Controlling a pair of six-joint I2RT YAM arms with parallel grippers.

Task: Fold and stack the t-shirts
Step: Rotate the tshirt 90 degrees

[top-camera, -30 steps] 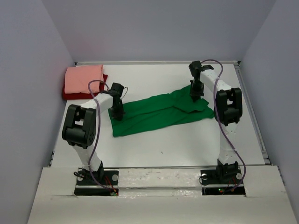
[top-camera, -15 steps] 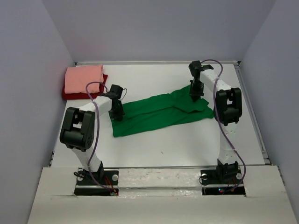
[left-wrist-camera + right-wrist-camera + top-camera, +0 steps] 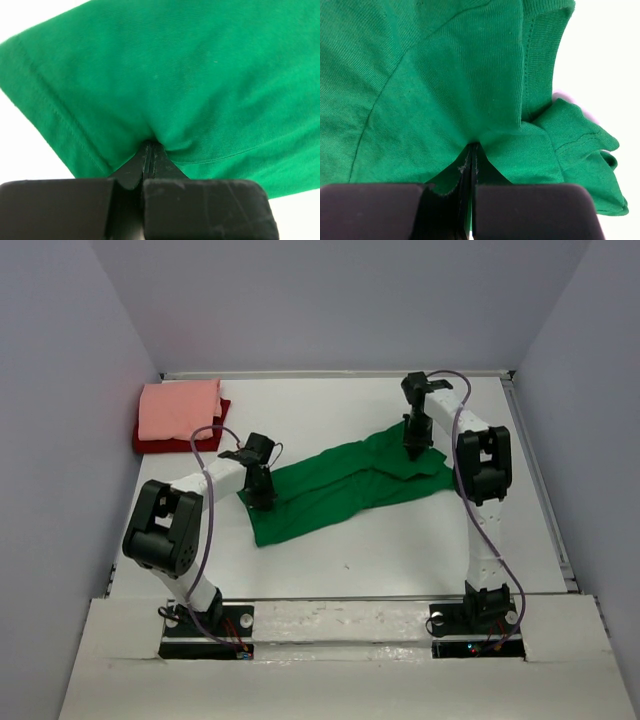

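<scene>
A green t-shirt [image 3: 345, 485] lies folded lengthwise across the middle of the white table. My left gripper [image 3: 262, 496] is shut on the shirt's near-left end; in the left wrist view [image 3: 149, 147] the cloth bunches between the closed jaws. My right gripper [image 3: 412, 445] is shut on the shirt's far-right end near the collar; the right wrist view [image 3: 471, 146] shows green fabric [image 3: 445, 90] pinched the same way. A folded pink t-shirt [image 3: 180, 408] lies on a folded red one [image 3: 150, 443] at the far left.
The table [image 3: 400, 550] is walled by grey panels on the left, back and right. The stack sits in the far-left corner, beside the left wall. The arm bases [image 3: 205, 622] stand at the near edge.
My left gripper has moved right and toward the near edge with the shirt's left end, dragging it along. The right gripper has barely moved.
</scene>
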